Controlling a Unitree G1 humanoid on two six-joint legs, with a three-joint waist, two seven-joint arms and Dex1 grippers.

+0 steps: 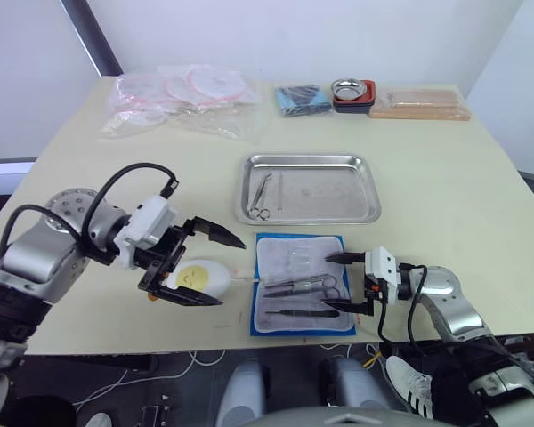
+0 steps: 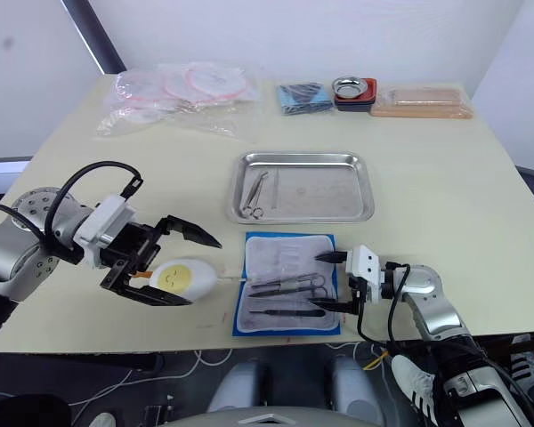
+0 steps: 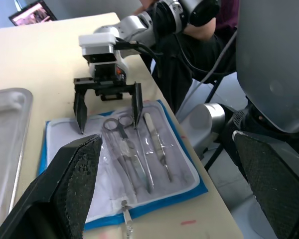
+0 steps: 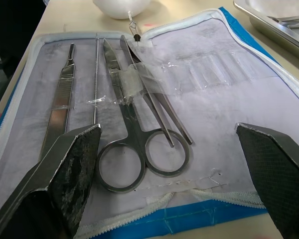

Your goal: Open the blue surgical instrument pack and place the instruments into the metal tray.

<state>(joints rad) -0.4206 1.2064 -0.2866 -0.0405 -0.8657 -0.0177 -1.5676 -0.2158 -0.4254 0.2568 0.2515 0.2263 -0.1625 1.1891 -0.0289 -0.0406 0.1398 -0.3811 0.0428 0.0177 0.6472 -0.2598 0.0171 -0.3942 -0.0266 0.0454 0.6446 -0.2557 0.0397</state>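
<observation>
Pack open, instruments part-transferred.
R gripper (image 1: 345, 284) jaws apart over scissors (image 4: 139, 149) at pack's (image 1: 267, 249) 3 o'clock; next: stay still, open, as L moves in to pack's instruments. L gripper (image 1: 209, 267) also spread, empty.

Bare table (image 1: 427, 227) lies between metal tray (image 1: 308, 212) and right pincer (image 1: 338, 283); left pincer (image 1: 209, 267) stands well apart

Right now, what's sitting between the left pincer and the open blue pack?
A white egg-shaped thing with a yellow patch lies there, by the left pincer, beside the blue pack. The head views show it.
</observation>
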